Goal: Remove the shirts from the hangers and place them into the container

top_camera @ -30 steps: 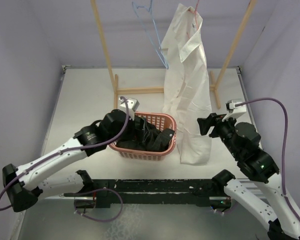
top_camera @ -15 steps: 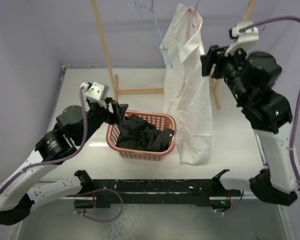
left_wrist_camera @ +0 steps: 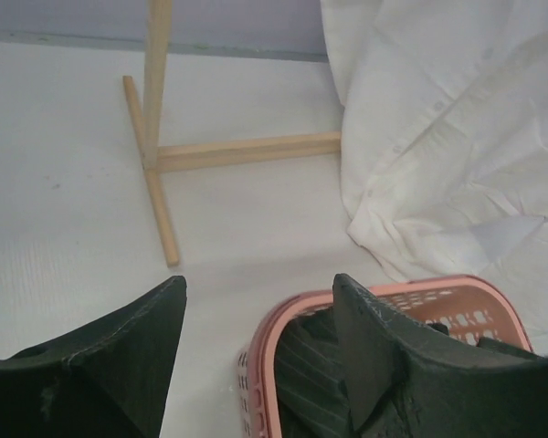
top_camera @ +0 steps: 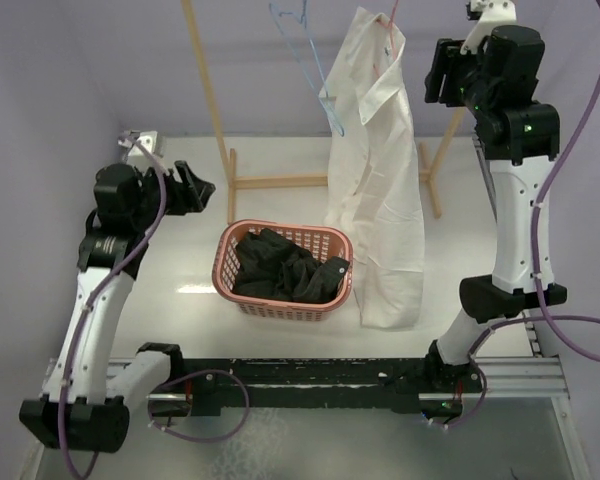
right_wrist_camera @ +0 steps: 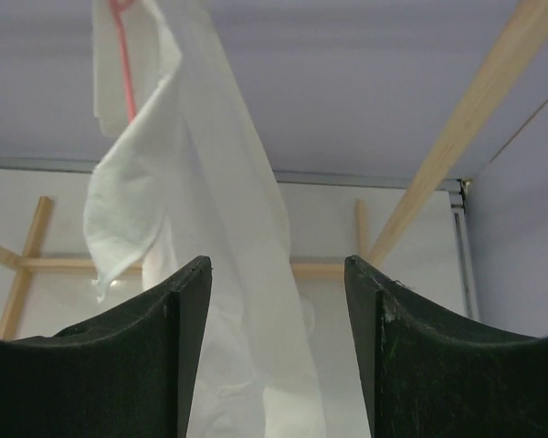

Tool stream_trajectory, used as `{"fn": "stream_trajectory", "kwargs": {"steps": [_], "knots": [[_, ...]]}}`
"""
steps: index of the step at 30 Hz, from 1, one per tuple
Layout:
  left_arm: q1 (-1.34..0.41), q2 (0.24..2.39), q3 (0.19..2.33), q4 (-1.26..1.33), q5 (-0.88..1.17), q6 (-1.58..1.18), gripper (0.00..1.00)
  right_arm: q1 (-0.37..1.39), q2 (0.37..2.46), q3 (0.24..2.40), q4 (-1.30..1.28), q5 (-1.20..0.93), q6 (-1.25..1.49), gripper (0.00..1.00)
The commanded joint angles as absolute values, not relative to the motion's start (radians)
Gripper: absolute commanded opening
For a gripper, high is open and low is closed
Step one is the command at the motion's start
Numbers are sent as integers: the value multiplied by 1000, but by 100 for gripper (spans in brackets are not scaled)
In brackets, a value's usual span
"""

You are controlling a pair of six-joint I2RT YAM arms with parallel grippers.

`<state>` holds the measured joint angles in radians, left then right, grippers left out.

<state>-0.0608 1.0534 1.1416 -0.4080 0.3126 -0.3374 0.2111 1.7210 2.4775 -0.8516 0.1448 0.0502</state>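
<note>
Left gripper has backed out of the basket, jaws apart and empty, so the black shirt is in. White shirt hangs straight down off the pink hanger, collar up, hem down by the basket. Right gripper just climbed up near the collar, jaws apart, empty.

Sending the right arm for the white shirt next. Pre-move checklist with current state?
1. Black shirt inside basket: ok.
2. Blue hanger bare: ok.
3. White shirt off pink hanger: not ok, it hangs there.
4. Right gripper open, empty, facing the white shirt: ok.
5. Left gripper open, empty, clear of the basket: ok.
6. White shirt unbuttoned: cannot tell.
</note>
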Motion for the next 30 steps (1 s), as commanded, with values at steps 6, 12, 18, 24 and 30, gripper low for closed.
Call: {"fn": "stream_trajectory", "kwargs": {"steps": [6, 12, 18, 24, 30], "knots": [[-64, 701, 914, -322, 370, -307, 62, 158, 1583, 2312, -739, -117, 137, 59], [-63, 700, 845, -354, 461, -281, 55, 159, 1482, 2123, -641, -154, 164, 57], [-63, 653, 817, -359, 455, -288, 56, 159, 1491, 2059, -608, -189, 167, 54], [-63, 664, 819, -361, 457, -289, 56, 159, 1532, 2069, -604, -193, 172, 53], [-63, 669, 817, -365, 460, -290, 56, 160, 1582, 2083, -593, -191, 175, 47]]}}
